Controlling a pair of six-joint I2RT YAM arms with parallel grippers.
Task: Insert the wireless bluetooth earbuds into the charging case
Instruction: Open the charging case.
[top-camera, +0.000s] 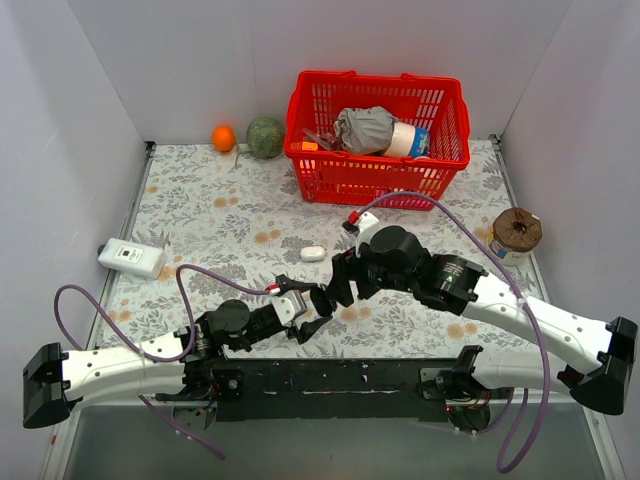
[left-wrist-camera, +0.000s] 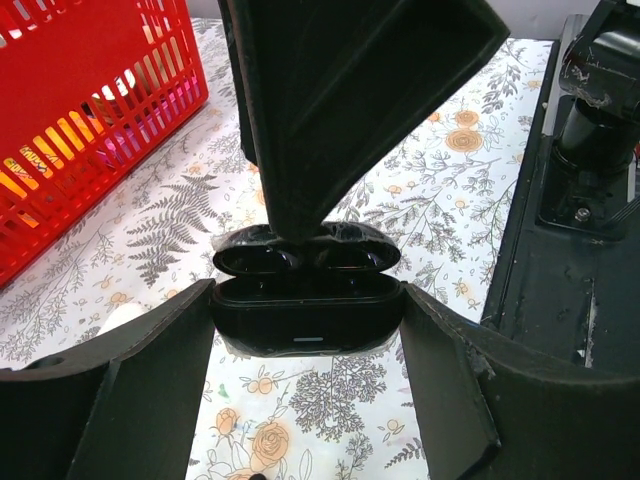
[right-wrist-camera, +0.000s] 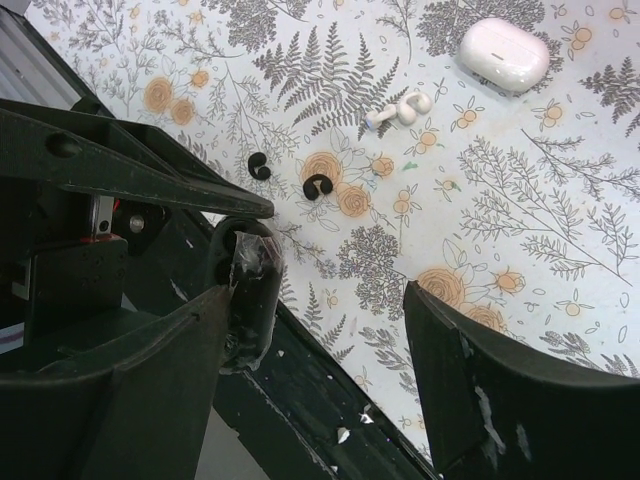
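left claw (left-wrist-camera: 305, 292): clenched on the black charging case, one finger on each end. My guess is it's acting as a vise so the case doesn't skid when buds get pushed in.
black charging case (left-wrist-camera: 308, 325): squeezed between the left claw's fingers with the lid flipped open. I can't see any buds inside, though the other arm's finger covers part of it.
right claw (right-wrist-camera: 320, 300): released, jaws spread wide and holding nothing. It hangs right over the case, which sits next to one of its fingers.
black earbuds (right-wrist-camera: 318, 186): two of them, loose on the floral tablecloth (right-wrist-camera: 560, 230) just ahead of the right claw's open fingers. Probably not the next grab.
white earbud (right-wrist-camera: 398, 108): farther out ahead of the right claw, past the black pair.
white case (right-wrist-camera: 503, 52): closed, and the farthest thing out from the right claw.
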